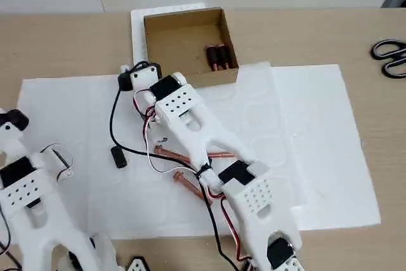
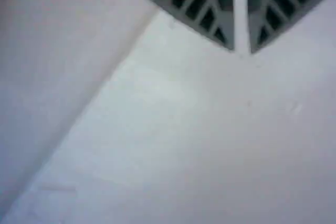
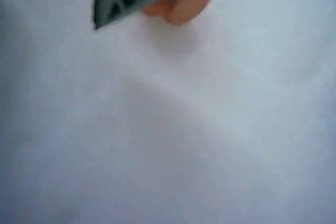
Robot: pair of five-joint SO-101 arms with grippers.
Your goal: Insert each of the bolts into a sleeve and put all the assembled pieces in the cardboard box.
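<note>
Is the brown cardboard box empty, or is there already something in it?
Not empty. The open brown cardboard box holds two dark cylindrical pieces lying side by side near one side wall.

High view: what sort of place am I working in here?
Probably a lab or workshop bench: a wooden table partly covered with a white sheet, an open cardboard box, and scissors lying off to one side.

matt cardboard box [image 1: 179, 46], smooth coppery bolt [image 3: 185, 4]
</note>
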